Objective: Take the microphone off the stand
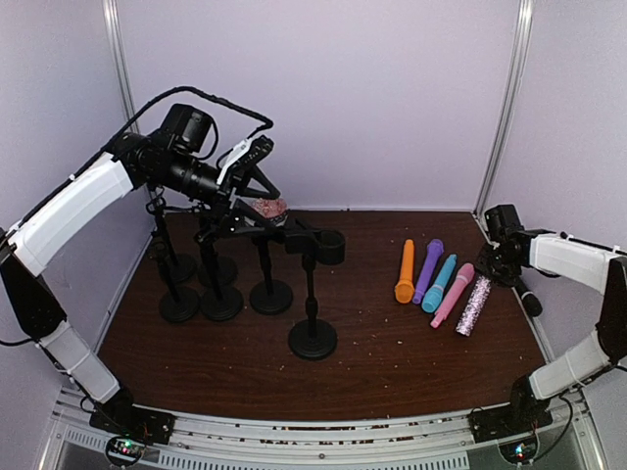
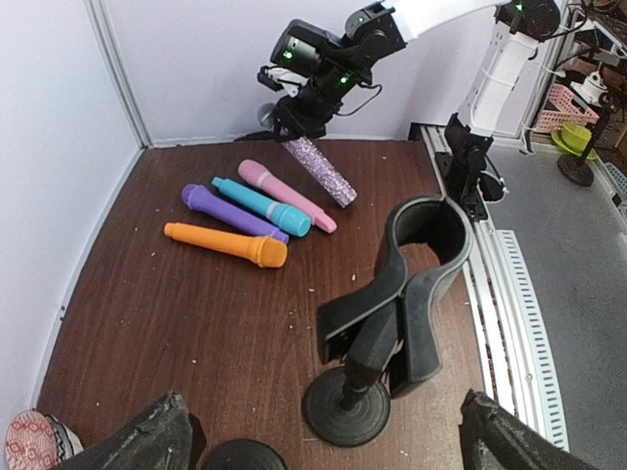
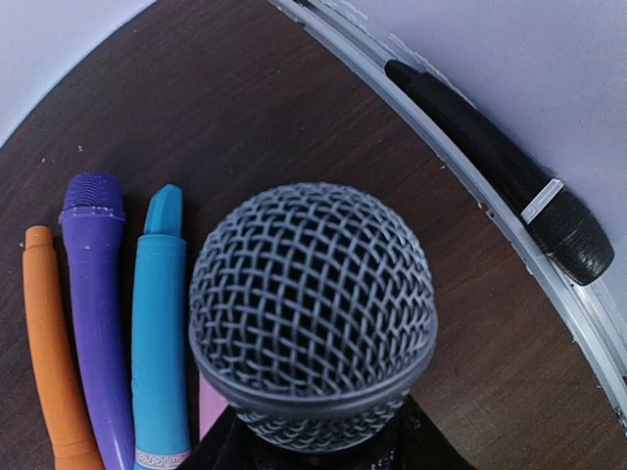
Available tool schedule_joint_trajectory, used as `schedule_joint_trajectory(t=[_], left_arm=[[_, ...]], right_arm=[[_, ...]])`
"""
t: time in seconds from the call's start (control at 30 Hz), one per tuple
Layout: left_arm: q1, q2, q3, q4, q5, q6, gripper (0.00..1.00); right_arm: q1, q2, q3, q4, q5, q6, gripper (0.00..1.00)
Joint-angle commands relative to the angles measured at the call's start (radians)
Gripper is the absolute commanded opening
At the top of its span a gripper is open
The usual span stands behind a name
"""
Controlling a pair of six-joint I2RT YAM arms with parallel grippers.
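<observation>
A microphone with a red patterned head [image 1: 266,208] sits in a clip among several black stands [image 1: 221,284] at the left; its head shows at the left wrist view's bottom corner [image 2: 29,441]. My left gripper [image 1: 257,168] hovers just above it, open wide and empty [image 2: 321,409]. The nearest stand's clip [image 2: 423,235] is empty. My right gripper [image 1: 503,262] is low at the right, shut on the head end of a glitter-handled microphone [image 1: 474,305] whose handle rests on the table. Its grey mesh head [image 3: 312,304] fills the right wrist view.
Orange [image 1: 406,271], purple [image 1: 428,269], teal [image 1: 440,282] and pink [image 1: 453,294] microphones lie in a row right of centre. A black microphone [image 1: 529,299] lies against the right rail. The front stand [image 1: 313,338] stands alone mid-table.
</observation>
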Motion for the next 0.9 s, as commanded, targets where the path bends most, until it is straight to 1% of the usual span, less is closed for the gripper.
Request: schedule_joint_trajectory(t=[0.0, 0.07, 0.2, 0.3, 0.4, 0.53, 0.6, 0.7, 0.8, 0.87], left_arm=[[0.040, -0.086, -0.077, 0.071, -0.014, -0.050, 0.98], [0.063, -0.113, -0.107, 0.083, -0.008, -0.059, 0.98], [0.095, -0.154, -0.149, 0.084, 0.018, -0.068, 0.98], [0.108, -0.175, -0.174, 0.084, 0.021, -0.068, 0.98], [0.115, -0.187, -0.189, 0.083, 0.021, -0.069, 0.98], [0.119, -0.188, -0.203, 0.083, 0.025, -0.076, 0.98], [0.120, -0.188, -0.208, 0.083, 0.030, -0.085, 0.98], [0.127, -0.187, -0.213, 0.083, 0.034, -0.092, 0.98], [0.135, -0.188, -0.217, 0.082, 0.048, -0.101, 0.98], [0.142, -0.188, -0.215, 0.075, 0.062, -0.105, 0.98]], right_arm=[[-0.021, 0.086, 0.000, 0.020, -0.080, 0.033, 0.40], [-0.025, 0.113, 0.016, 0.022, -0.082, 0.032, 0.48], [-0.037, 0.156, 0.032, 0.023, -0.098, 0.044, 0.55], [-0.038, 0.153, 0.025, 0.032, -0.099, 0.059, 0.61], [-0.037, 0.122, 0.017, 0.036, -0.102, 0.064, 0.63], [-0.011, 0.024, 0.000, 0.056, -0.124, 0.044, 0.63], [0.043, -0.048, -0.002, 0.072, -0.116, 0.006, 0.65], [0.155, -0.154, -0.005, 0.084, -0.081, -0.047, 0.66], [0.325, -0.250, -0.021, 0.132, -0.014, -0.134, 0.68], [0.443, -0.315, -0.053, 0.199, 0.003, -0.211, 0.71]])
